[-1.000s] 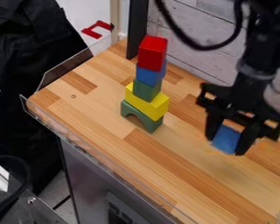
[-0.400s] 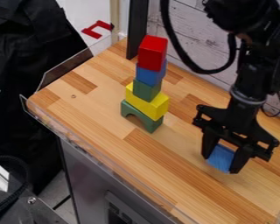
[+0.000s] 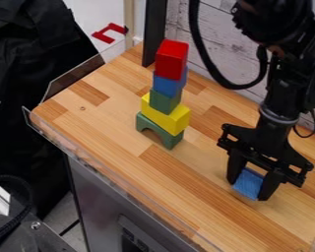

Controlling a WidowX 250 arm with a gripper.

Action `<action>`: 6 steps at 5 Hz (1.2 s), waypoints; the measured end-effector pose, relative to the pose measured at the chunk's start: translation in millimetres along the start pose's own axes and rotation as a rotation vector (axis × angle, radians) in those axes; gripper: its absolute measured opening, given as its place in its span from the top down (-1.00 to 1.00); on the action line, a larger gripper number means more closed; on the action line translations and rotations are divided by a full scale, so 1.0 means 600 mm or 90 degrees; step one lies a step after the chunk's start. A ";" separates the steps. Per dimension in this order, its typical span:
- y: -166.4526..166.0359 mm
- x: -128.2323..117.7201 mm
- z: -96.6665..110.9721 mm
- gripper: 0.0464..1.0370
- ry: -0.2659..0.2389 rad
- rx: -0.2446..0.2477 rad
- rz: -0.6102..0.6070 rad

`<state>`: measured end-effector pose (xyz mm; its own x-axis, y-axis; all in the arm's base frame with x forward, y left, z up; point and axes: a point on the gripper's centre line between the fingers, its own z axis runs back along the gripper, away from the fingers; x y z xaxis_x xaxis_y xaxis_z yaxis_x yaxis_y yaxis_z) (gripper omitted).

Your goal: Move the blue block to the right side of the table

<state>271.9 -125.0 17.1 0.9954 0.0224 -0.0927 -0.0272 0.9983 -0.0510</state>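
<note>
Blue, the block [image 3: 248, 184] has been lowered, clamped in the gripper [image 3: 249, 187], onto or just above the right side of the table [image 3: 200, 182], so probably only release is needed.

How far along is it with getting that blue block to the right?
Nearly finished, it seems. Carrying looks done: the blue block is at the right of the table, apart from the tower. It is gripped by the hand, at or near the surface. Left: letting go and backing away.
</note>
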 end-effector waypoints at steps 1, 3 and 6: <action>-0.001 0.000 -0.011 -0.06 0.010 0.000 -0.001; 0.002 0.001 -0.008 -0.73 0.015 0.008 0.002; 0.013 -0.004 0.139 -0.92 -0.111 0.030 0.023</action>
<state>276.8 -113.0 99.7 0.9947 0.0636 0.0805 -0.0634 0.9980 -0.0044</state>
